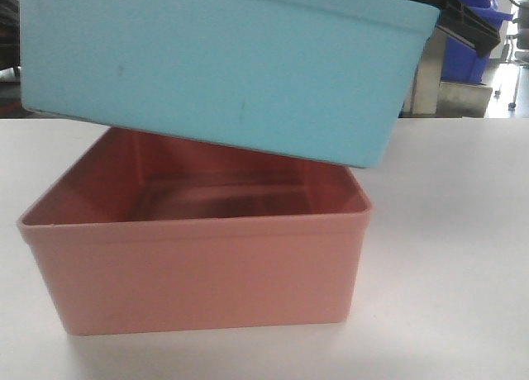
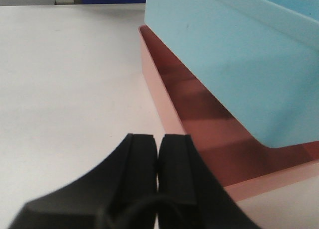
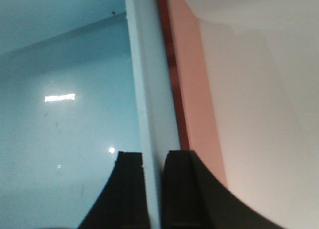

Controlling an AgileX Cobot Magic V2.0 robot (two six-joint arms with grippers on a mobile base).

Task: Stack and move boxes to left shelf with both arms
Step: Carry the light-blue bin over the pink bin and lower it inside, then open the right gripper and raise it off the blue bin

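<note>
R gripper is clamped on the light blue box: one black finger inside the box, the other outside, w/ the right wall's rim pinched between them. L gripper has its fingers pressed together w/ nothing in them; it hangs over the white table, just beside the pink box, not touching it.

In the front view the blue box is off the table, tilted, w/ its right end lower, directly above the pink box. The low corner looks to sit at or just inside the pink opening; can't tell if they touch. The pink box sits flat on the table, open side up. Dark blue bins are far back at top right.
</note>
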